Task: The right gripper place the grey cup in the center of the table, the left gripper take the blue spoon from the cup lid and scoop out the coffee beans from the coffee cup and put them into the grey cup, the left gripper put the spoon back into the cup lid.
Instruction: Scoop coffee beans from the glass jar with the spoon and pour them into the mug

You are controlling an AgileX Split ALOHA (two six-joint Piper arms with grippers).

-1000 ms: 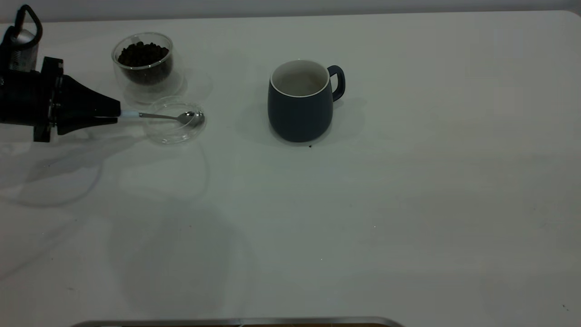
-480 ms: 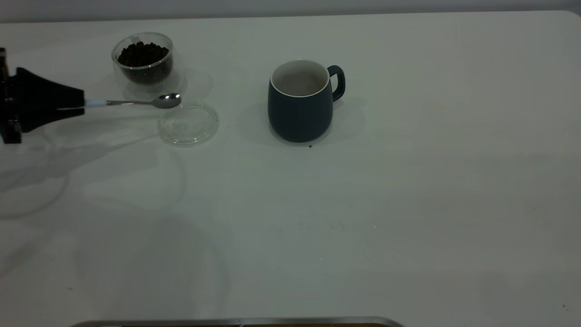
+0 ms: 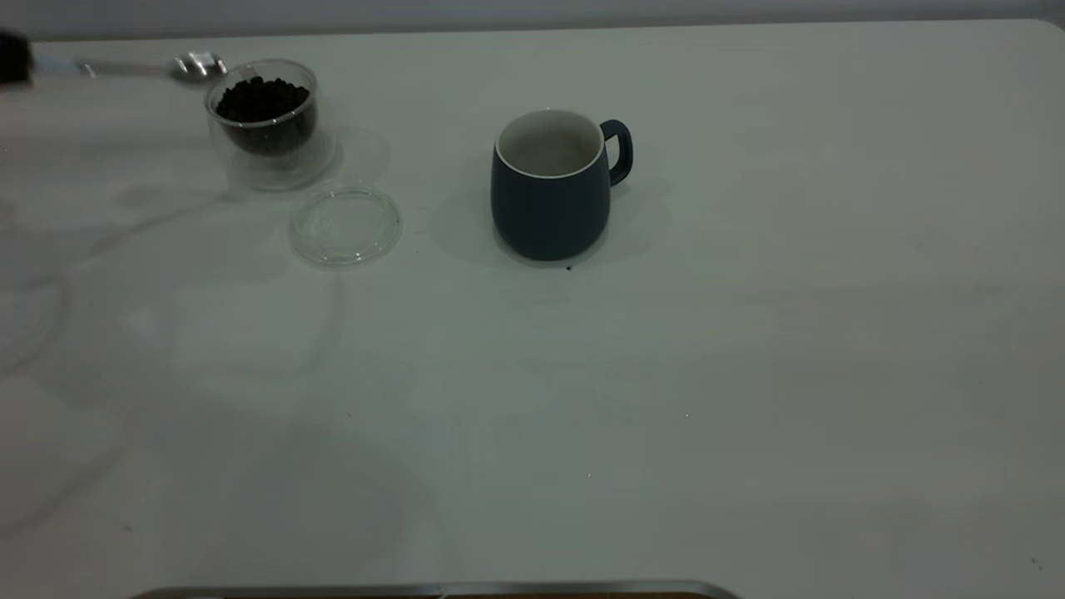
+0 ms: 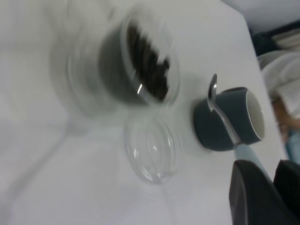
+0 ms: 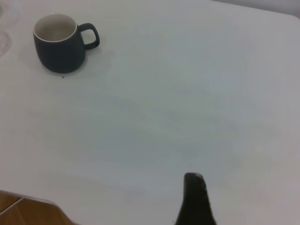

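My left gripper [image 3: 12,56] sits at the far left edge of the table, shut on the pale handle of the blue spoon [image 3: 198,65]. The spoon's metal bowl hangs just left of the coffee cup [image 3: 265,125] at rim height, and looks empty. That clear glass holds a heap of dark coffee beans [image 3: 262,98]. The cup lid [image 3: 345,225] lies empty in front of it. The grey cup [image 3: 549,187] stands upright near the table's middle, handle to the right. In the left wrist view the blue spoon [image 4: 220,110] sticks out from the left gripper [image 4: 272,183]. The right gripper [image 5: 194,197] shows only a dark tip.
The white table [image 3: 749,374] is bare to the right of and in front of the grey cup. A tiny dark speck [image 3: 569,268] lies at the mug's base. A metal strip [image 3: 433,591] runs along the near edge.
The left gripper lifted the spoon out of the lid and carried it back and left, up beside the coffee cup's rim. The lid slid a little to the right.
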